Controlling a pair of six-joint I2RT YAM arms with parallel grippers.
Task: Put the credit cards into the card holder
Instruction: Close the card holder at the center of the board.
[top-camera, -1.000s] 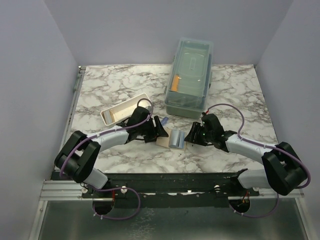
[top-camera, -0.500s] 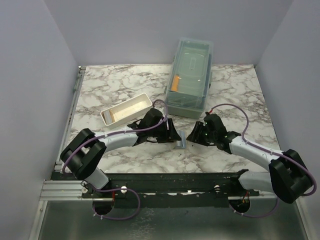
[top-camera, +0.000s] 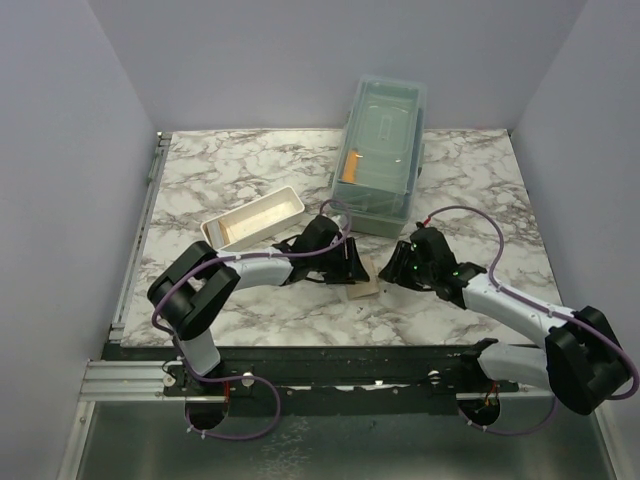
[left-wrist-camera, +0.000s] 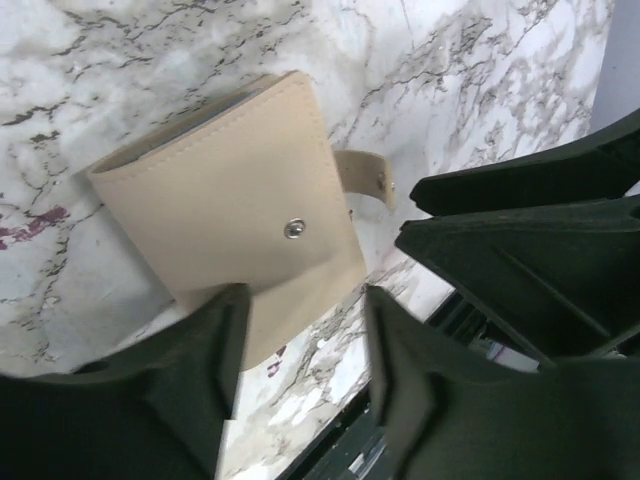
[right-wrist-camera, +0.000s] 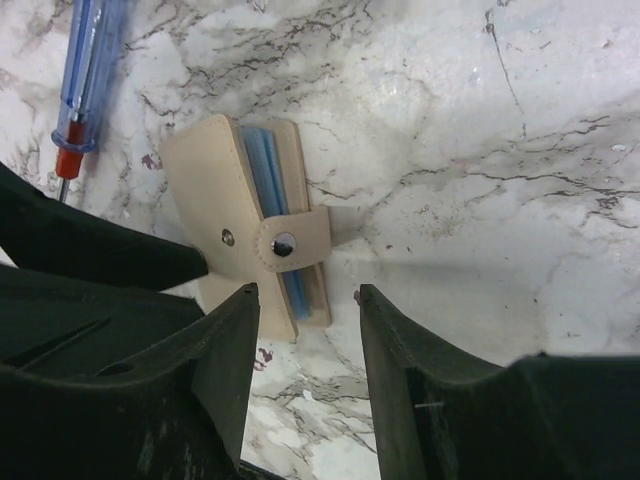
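The card holder (top-camera: 361, 290) is a tan wallet that lies folded on the marble between my two grippers. In the left wrist view it (left-wrist-camera: 225, 210) shows its snap and a loose strap. In the right wrist view it (right-wrist-camera: 215, 190) shows blue edges between its halves, with the strap across them. No credit card shows on its own, and the orange-yellow one is out of view. My left gripper (top-camera: 350, 268) is open, its fingers (left-wrist-camera: 190, 360) over the wallet's near corner. My right gripper (top-camera: 392, 270) is open just right of the wallet, its fingertips (right-wrist-camera: 235, 340) astride the wallet's edge.
A red-and-blue-handled screwdriver (right-wrist-camera: 85, 70) lies beyond the wallet. A white tray (top-camera: 255, 220) stands at the left. A large translucent lidded box (top-camera: 380, 150) with a short orange stick (top-camera: 350, 168) inside stands at the back. The table's front edge is close below the wallet.
The wallet lay open with its blue lining up, then stood half folded, and now lies folded. My left gripper has moved right over it. My right gripper has stayed beside it.
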